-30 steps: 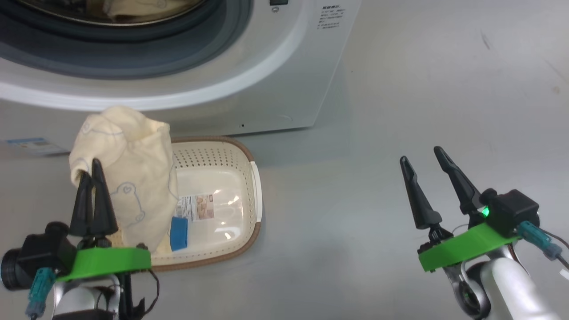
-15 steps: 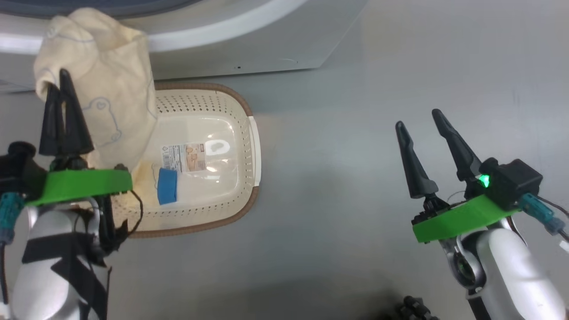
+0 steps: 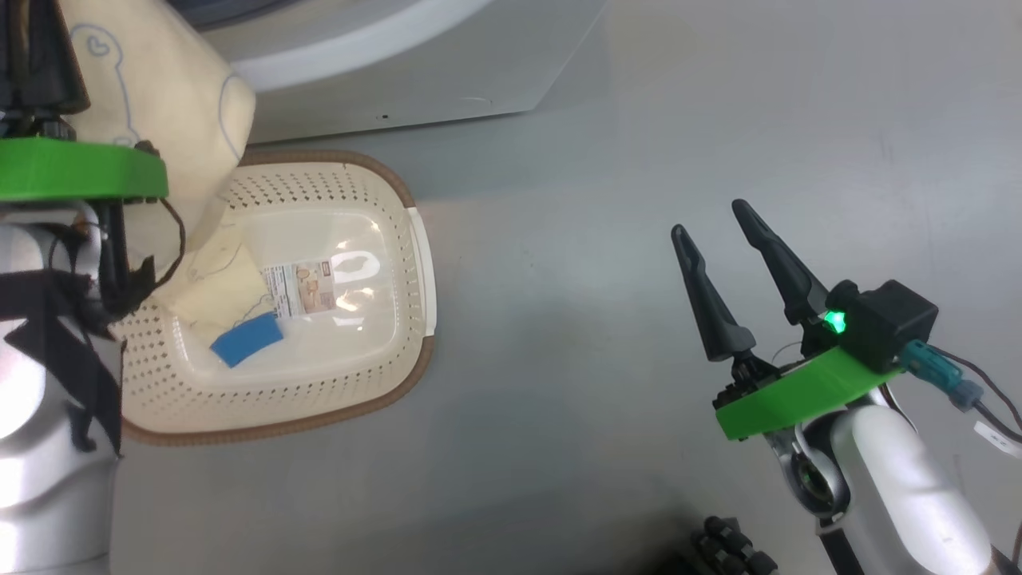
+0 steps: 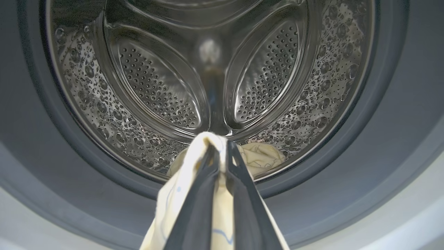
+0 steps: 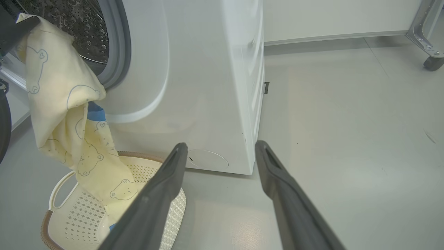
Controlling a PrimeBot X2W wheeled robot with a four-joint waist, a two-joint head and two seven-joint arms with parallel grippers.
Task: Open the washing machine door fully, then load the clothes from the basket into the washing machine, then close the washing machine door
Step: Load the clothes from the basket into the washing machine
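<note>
My left gripper [image 4: 222, 147] is pinched tight on the top of a yellow cloth [image 5: 59, 97]. It holds the cloth up high in front of the washing machine [image 5: 208, 86] — high, I think, so it can go over the grey rubber ring [image 4: 381, 139] and into the shiny drum [image 4: 156, 86]. Another yellow piece [image 4: 263, 156] lies at the bottom of the drum.

The cloth is long. Its bottom end hangs down into the basket [image 3: 351, 399], which sits on the floor right in front of the machine. A small blue trim on that end lies on the basket floor.

My right gripper [image 3: 708, 218] has its fingers wide apart and holds nothing — it waits off to the side, well away from the basket.

The rubber ring is what stands in the way. I think the hanging end could catch on it.
</note>
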